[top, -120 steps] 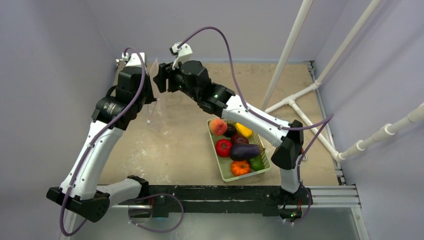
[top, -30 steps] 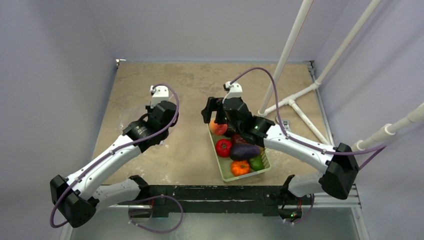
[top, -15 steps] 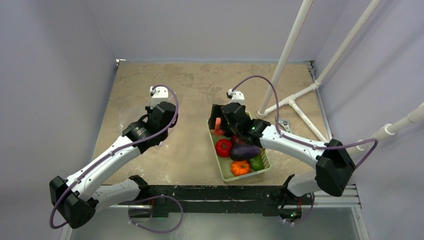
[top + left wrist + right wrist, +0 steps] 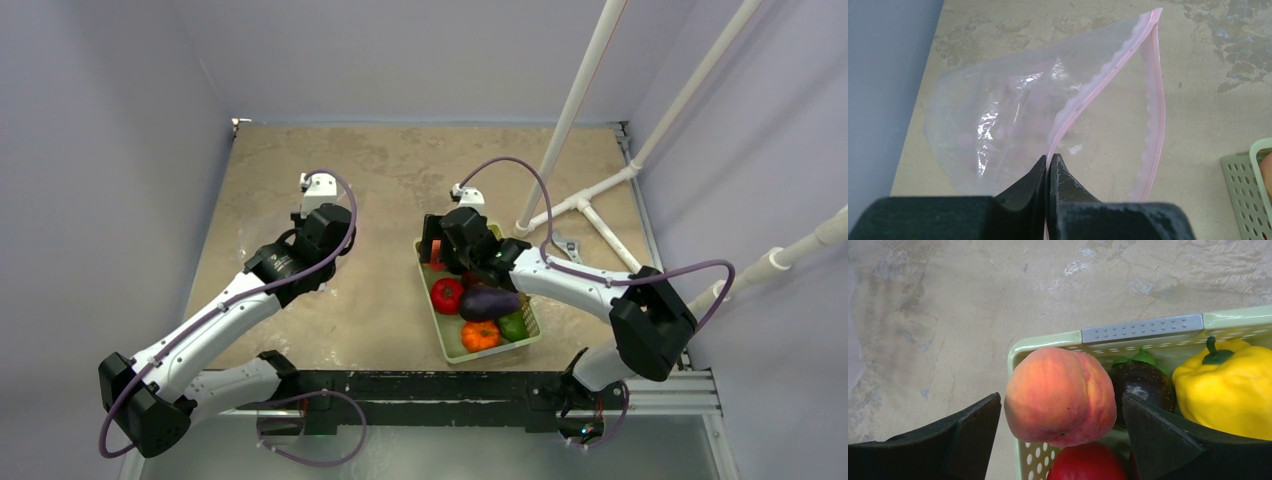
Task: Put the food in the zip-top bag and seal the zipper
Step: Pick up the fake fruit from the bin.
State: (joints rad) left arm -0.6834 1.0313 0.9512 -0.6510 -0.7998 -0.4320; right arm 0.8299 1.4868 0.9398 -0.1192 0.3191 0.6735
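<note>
The peach (image 4: 1058, 392) is seen between the fingers of the wide-open, empty right end effector (image 4: 1060, 402); the zipper (image 4: 1098, 82) is pinched by the left end effector (image 4: 1048, 167).

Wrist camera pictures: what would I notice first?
A big orange-pink peach sits in a corner of the pale green basket, right between the open fingers of the right hand. In the left wrist view, the left hand pinches the pink zipper of a clear bag, its mouth open, on the table.
</note>
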